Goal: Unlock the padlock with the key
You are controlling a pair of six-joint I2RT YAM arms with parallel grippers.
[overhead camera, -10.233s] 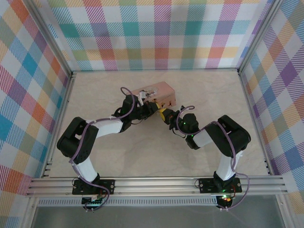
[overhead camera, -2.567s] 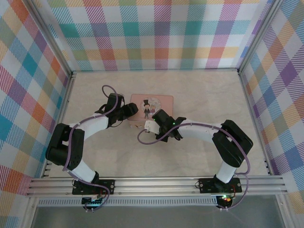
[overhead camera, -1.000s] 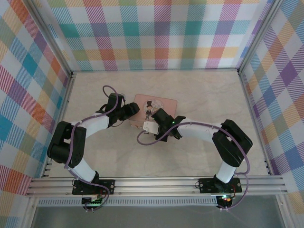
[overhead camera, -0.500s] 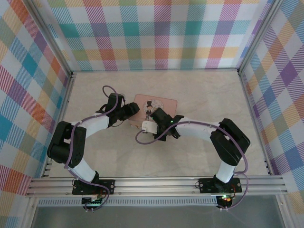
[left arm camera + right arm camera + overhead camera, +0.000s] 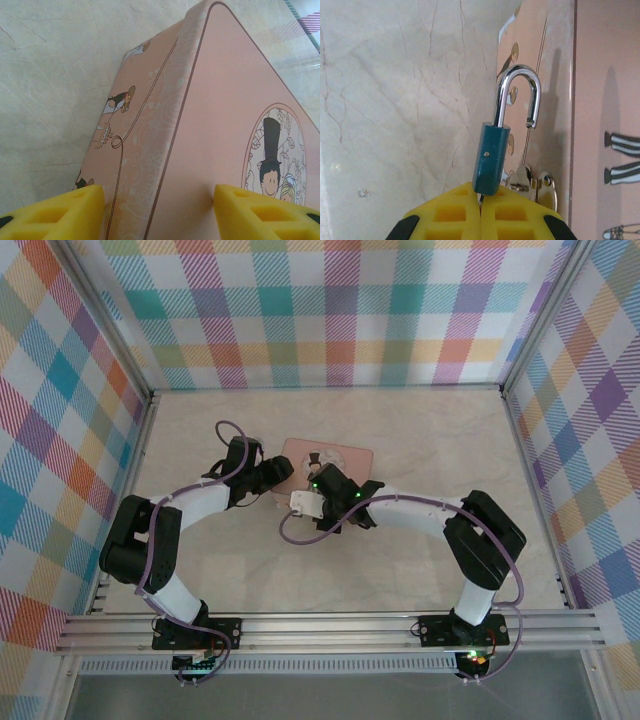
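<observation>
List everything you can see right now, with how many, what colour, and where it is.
pink tin: one, pink with a cartoon couple, mid-table
padlock: one, teal body, silver shackle open, beside the tin's side wall
hasp: one, silvery, on the tin's side wall
table: one, cream marble pattern, under everything
plaid walls: three, multicoloured, around the table
left claw: one, yellow pads, part open at the pink tin
right claw: one, yellow pads, shut on the padlock

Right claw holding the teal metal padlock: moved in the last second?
Yes. The right claw shifted left, toward the left aluminium floor rail.
</observation>
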